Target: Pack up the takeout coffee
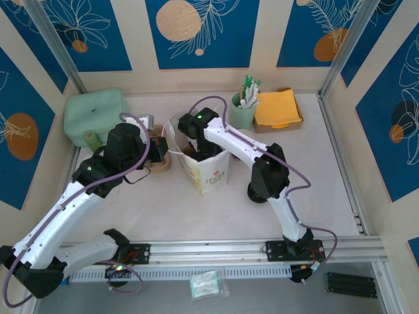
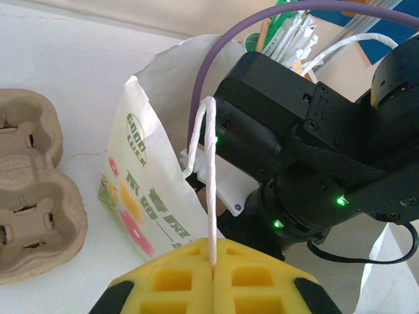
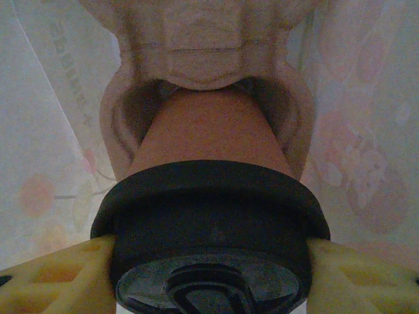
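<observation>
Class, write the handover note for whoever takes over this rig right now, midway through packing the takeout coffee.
Left gripper: fingers shut on the white handle of the paper bag.
Right gripper: inside the bag, fingers clamped on the black lid of the brown coffee cup.
Done: cup appears seated in a pulp carrier inside the bag.
Left to do: release the cup, withdraw the right arm, let go of the handle.

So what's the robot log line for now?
left gripper: shut on bag handle | right gripper: inside bag, shut on coffee cup | cup: in carrier
</observation>
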You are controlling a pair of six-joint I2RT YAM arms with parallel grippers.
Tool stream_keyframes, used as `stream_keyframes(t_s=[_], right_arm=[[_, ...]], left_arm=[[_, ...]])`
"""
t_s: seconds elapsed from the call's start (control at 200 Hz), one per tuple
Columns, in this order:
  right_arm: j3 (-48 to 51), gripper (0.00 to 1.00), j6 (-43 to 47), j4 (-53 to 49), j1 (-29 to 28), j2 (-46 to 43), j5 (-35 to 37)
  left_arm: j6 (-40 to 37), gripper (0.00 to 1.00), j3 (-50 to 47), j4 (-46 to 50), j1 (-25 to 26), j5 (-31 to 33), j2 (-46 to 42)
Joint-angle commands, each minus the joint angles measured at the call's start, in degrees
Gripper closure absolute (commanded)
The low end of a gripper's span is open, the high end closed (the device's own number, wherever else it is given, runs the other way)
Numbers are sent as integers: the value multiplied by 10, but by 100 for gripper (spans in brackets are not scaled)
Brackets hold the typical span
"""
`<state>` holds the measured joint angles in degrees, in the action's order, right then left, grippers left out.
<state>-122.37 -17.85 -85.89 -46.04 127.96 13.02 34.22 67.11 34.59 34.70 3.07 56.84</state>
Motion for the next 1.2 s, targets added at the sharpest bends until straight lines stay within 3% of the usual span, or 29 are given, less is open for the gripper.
stream_keyframes(t_s=[0.0,0.495,1.195], right_arm=[[33,38,-7,15,7,37,5],[38,34,-9,26,7,33,11],[8,17,-11,16,-1,15,22]], left_arm=[[-2,100,2,4,-4,10,1],[1,100,2,4,-4,11,2],[1,98,2,4,-4,11,1]])
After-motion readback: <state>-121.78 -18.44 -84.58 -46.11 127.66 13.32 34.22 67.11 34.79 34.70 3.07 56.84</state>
